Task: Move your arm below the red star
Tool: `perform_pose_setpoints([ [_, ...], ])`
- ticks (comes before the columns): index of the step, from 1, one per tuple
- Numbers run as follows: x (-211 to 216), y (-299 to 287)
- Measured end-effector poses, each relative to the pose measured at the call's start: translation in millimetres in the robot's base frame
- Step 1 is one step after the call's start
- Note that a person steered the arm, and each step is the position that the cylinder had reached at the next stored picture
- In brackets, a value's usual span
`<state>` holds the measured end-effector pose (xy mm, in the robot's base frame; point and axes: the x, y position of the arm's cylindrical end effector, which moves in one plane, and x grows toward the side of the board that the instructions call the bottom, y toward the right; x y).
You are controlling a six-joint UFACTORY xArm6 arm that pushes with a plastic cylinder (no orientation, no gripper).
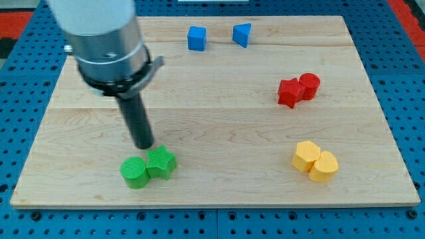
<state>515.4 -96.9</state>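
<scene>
The red star (pixel 289 91) lies at the view's right, touching a red cylinder (pixel 309 84) on its right side. My tip (pixel 144 146) is far to the view's left of the red star and somewhat lower, just above the green star (pixel 161 162) and the green cylinder (pixel 135 172), which touch each other. The dark rod hangs from the grey arm body at the view's top left.
A blue cube (pixel 196 38) and a blue triangular block (pixel 242 34) sit near the view's top. A yellow hexagon block (pixel 306 155) and a yellow heart-like block (pixel 324 166) touch at the lower right. The wooden board (pixel 219 126) rests on a blue pegboard.
</scene>
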Motion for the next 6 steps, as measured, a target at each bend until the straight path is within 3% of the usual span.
perform_pose_setpoints([
  [3, -7, 90],
  [6, -36, 255],
])
